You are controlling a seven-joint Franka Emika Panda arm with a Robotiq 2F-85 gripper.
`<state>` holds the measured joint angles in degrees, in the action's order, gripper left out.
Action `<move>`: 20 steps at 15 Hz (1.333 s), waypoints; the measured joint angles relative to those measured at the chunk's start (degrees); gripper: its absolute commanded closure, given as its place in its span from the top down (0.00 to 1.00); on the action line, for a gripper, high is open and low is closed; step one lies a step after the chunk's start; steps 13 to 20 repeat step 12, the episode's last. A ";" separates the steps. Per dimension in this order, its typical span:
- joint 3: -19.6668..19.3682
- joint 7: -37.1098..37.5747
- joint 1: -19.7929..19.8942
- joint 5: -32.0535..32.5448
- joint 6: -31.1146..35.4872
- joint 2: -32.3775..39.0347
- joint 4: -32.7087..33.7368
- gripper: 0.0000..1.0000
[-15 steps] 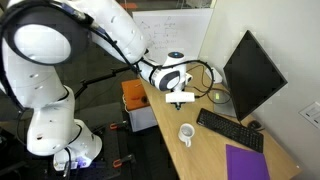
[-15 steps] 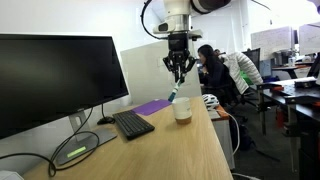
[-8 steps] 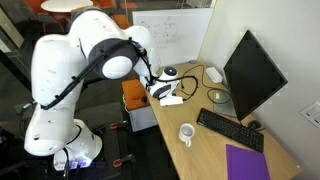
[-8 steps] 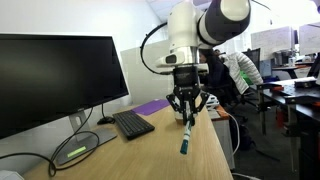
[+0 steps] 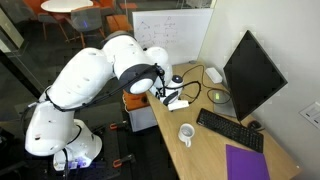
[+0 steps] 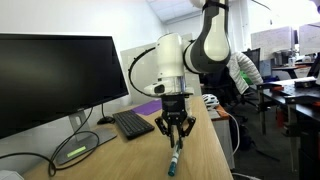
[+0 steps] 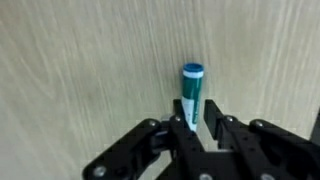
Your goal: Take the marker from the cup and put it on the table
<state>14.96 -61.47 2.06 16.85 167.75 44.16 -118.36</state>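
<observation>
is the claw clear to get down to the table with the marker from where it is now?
It is already down. The claw is opening around the marker, which lies flat on bare table. The wrist view shows only wood beneath it, and the keyboard sits off to one side.

a black monitor (image 5: 252, 72) stands behind a keyboard (image 5: 229, 130), with a purple pad (image 5: 247, 163) near it

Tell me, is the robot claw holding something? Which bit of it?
Not firmly now. The gripper is opening around the marker, which lies flat on the table.
</observation>
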 measured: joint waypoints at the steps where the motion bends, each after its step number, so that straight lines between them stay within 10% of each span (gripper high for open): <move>1: -0.11 0.02 -0.23 0.80 0.00 0.87 0.98 0.69; 6: -3.51 3.58 -3.74 3.43 -0.53 -0.50 2.20 1.00; 12: -5.45 17.49 -5.60 3.35 -13.15 -13.93 -2.45 1.00; 20: -5.45 17.49 -5.60 3.35 -13.15 -13.93 -2.45 1.00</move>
